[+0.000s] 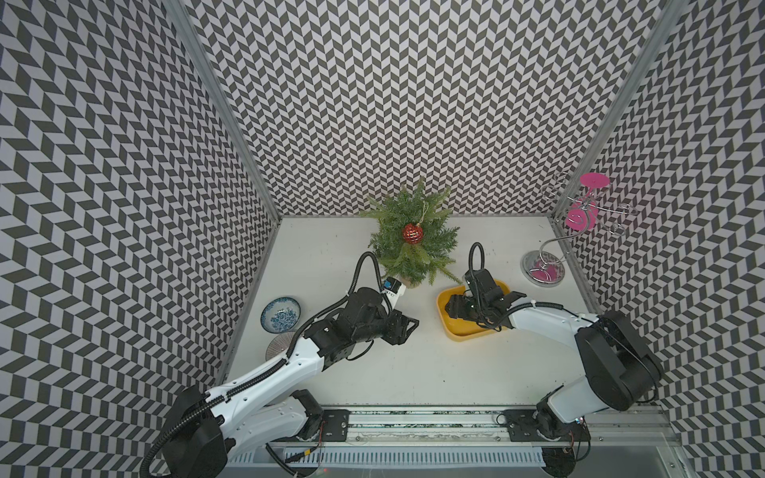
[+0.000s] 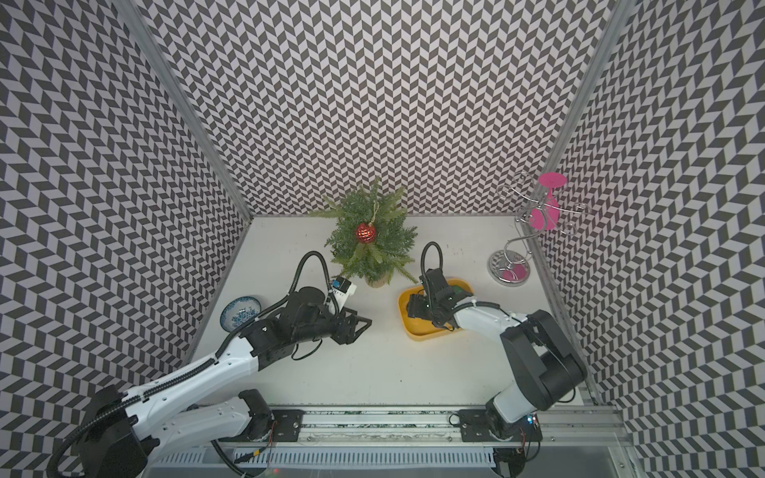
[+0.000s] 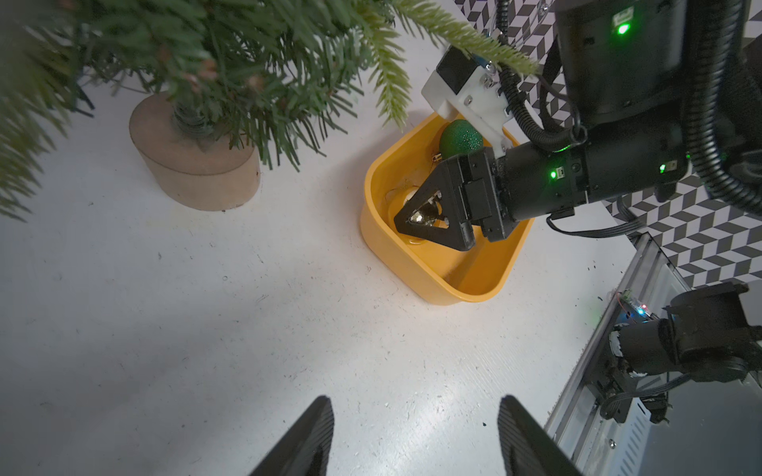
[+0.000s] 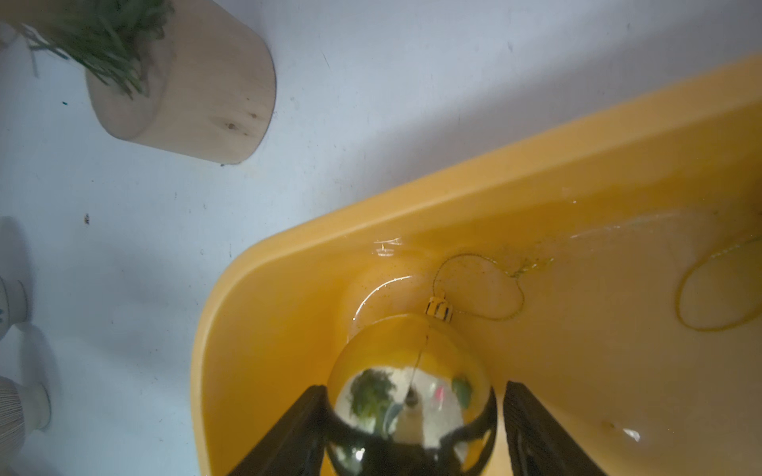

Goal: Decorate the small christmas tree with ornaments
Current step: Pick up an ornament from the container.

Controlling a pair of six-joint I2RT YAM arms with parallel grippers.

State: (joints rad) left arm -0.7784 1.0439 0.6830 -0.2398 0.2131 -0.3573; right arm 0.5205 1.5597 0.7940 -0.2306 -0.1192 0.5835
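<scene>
**Right gripper reaches into the tray for the gold bauble**

We look down on a white table. The tree stands far and central, with a red bauble hanging on its near side. Just right of its stump, and nearer us, sits a yellow tray; its walls likely keep the round baubles from rolling off. The right gripper is down inside the tray, jaws apart astride the gold bauble. One side touches it and the other shows a sliver of gap, so we judge it not yet clamped. The string loop lies flat on the tray floor, which is probably why the ball itself is taken. A green bauble rests at the tray's far end. The left gripper hovers left of the tray, jaws apart and empty, seemingly standing clear.
</scene>
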